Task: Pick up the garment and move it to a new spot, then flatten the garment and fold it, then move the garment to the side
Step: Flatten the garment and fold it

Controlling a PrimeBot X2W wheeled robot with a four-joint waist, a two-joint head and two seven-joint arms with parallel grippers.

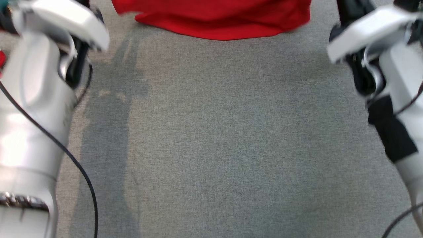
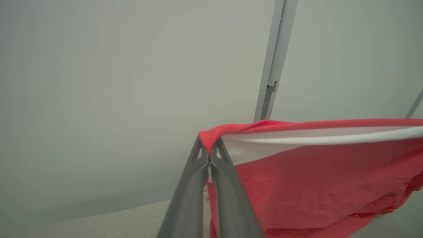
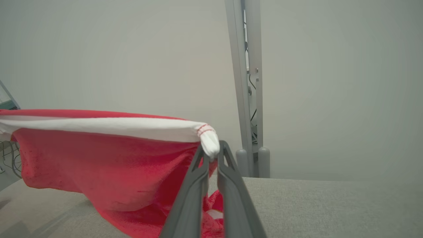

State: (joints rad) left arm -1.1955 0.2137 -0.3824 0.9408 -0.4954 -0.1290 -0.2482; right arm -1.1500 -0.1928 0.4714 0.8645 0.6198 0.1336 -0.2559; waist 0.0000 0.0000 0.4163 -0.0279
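Since both ends of its white-banded edge are pinched, the red garment point(image 1: 218, 19) hangs stretched between the left gripper point(image 2: 209, 148) and the right gripper point(image 3: 213, 150) (each closed tight on cloth), its hem hanging above the grey surface point(image 1: 211, 132), probably ready for flattening.

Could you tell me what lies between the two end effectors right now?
The red garment, its white band stretched from the left end effector in the left wrist view to the right end effector in the right wrist view.
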